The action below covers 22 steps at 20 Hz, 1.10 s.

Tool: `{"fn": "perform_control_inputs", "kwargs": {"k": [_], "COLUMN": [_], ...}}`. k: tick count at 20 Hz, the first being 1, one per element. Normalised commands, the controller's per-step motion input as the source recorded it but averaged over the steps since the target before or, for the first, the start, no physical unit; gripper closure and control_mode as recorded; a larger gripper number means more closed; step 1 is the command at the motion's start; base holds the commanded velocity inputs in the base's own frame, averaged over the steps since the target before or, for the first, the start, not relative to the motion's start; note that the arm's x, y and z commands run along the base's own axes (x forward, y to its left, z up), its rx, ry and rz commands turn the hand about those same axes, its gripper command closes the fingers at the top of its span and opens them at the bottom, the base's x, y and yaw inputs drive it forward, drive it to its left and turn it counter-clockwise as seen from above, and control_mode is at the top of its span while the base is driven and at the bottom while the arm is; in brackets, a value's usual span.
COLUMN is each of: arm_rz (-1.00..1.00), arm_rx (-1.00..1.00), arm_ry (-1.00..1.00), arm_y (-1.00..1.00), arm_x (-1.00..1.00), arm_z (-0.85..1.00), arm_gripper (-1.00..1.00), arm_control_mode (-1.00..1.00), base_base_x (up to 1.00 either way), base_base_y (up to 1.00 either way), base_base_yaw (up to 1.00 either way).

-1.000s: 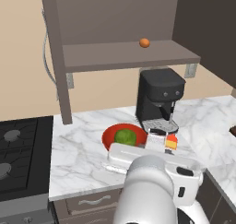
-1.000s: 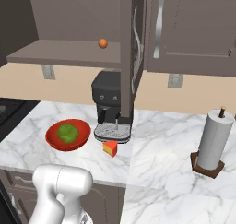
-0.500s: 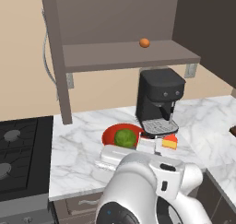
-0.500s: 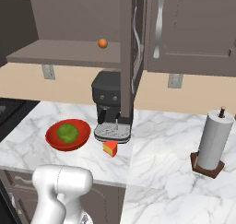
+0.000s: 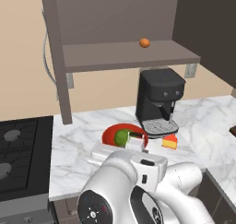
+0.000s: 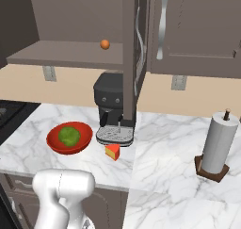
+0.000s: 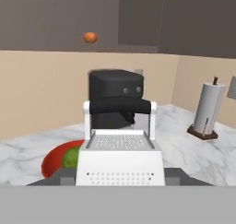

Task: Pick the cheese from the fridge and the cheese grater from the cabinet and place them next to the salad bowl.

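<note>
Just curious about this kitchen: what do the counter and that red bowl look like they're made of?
The counter looks like polished marble: white with grey veins, though it could be an imitation. The red bowl looks like glazed ceramic or plastic: a smooth, uniform, slightly glossy red; the look leaves it open.

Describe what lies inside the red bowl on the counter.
The bowl holds one green leafy ball, seen whole in the right base view. In the left base view the arm covers the bowl's near side, and the ball hides the floor beneath it.

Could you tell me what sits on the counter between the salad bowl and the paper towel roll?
In the right base view, the cheese and the black coffee machine sit between the salad bowl and the paper towel roll.
</note>
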Motion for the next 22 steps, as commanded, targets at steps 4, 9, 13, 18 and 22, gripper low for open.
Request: {"fn": "perform_control_inputs", "kwargs": {"k": [4, 9, 13, 18, 22], "arm_rz": [0.02, 0.04, 0.07, 0.09, 0.1], "arm_rx": [-0.05, -0.03, 0.0, 0.0, 0.0], "arm_ry": [-0.09, -0.08, -0.03, 0.0, 0.0], "arm_y": [-0.03, -0.07, -0.07, -0.11, -0.18], "arm_x": [0.4, 0.18, 0.04, 0.0, 0.01], "arm_z": [-0.43, -0.3, -0.13, -0.03, -0.02], "arm_gripper": [1.0, 1.0, 1.0, 1.0, 1.0], "arm_control_mode": [-1.0, -1.0, -1.0, -1.0, -1.0], "base_base_x": [0.0, 0.0, 0.0, 0.0, 0.0], "base_base_y": [0.0, 0.0, 0.0, 0.0, 0.0], "base_base_yaw": [0.0, 0.0, 0.0, 0.0, 0.0]}}
